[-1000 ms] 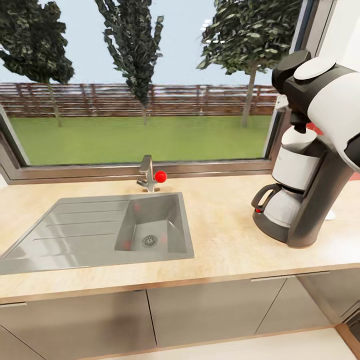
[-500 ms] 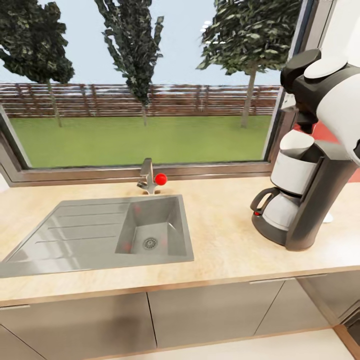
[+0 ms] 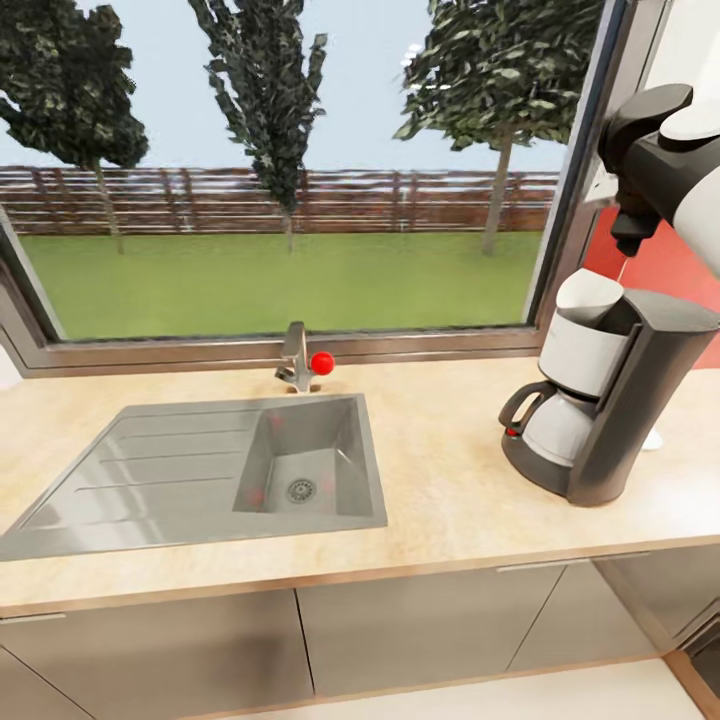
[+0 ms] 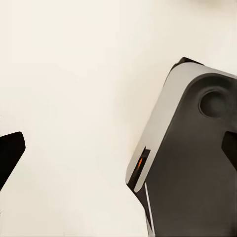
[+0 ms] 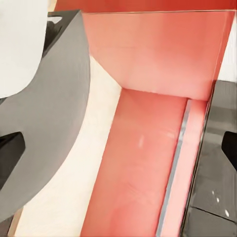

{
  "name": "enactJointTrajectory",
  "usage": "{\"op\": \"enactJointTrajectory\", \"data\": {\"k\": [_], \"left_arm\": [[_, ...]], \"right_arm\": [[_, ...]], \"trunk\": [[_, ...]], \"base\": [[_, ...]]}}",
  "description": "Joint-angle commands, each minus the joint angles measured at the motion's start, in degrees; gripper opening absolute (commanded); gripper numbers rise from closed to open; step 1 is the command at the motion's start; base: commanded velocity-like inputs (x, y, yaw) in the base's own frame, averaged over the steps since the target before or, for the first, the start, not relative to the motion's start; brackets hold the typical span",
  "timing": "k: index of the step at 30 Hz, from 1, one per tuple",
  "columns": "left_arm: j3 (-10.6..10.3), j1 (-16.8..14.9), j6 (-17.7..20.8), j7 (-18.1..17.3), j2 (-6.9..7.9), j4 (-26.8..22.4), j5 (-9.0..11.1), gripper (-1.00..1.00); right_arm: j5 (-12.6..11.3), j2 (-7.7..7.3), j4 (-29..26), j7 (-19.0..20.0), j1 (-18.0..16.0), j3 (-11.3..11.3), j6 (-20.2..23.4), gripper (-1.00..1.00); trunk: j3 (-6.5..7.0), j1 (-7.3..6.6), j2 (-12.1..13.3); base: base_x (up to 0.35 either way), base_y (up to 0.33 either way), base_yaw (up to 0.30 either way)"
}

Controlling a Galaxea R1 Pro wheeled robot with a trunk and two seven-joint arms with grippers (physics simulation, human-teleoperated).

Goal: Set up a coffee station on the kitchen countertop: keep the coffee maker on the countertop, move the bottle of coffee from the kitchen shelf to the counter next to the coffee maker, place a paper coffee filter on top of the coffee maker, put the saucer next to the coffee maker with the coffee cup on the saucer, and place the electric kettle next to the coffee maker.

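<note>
Above coffee maker (image 3: 600, 400), right arm (image 3: 665, 160) hangs close. Maker on counter (image 3: 440, 470), right of sink (image 3: 300, 460), white filter (image 3: 588, 295) on top. Right gripper (image 5: 118, 148) fingertips wide apart, empty; left gripper (image 4: 118, 148) same. Risk: arm dropping clips maker, knocks filter off.

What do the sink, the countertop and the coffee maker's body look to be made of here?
Sink: looks like brushed grey metal, probably stainless steel, with a dull even sheen and ridged drainer. Countertop: pale beige, faintly mottled and matte, so laminate or light wood; the render leaves it open. Coffee maker: body seems dark grey matte plastic, smooth and without highlights; its upper housing is white, likely plastic.
</note>
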Motion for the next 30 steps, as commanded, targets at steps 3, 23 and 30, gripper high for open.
{"op": "enactJointTrajectory", "data": {"k": [3,23,30], "left_arm": [[0.4,0.0,-0.1,-0.5,-0.01,-0.1,-0.2,1.00],[0.6,0.0,-3.3,-0.5,-0.31,-0.2,-0.9,1.00],[1.1,0.0,-3.9,-0.5,-0.58,-0.4,-0.5,1.00]], "right_arm": [[0.4,-0.33,-0.2,-1.4,0.0,-1.3,0.4,1.00],[0.2,-3.64,-0.3,-15.6,0.0,-10.5,0.6,1.00],[0.2,-4.02,0.2,-19.6,0.0,-14.7,1.2,1.00]], "trunk": [[0.49,-0.66,1.2],[4.08,-5.05,9.2],[4.62,-5.71,10.4]], "base": [[0.000,0.000,0.000],[0.000,0.000,0.000],[0.000,0.000,0.000]]}}
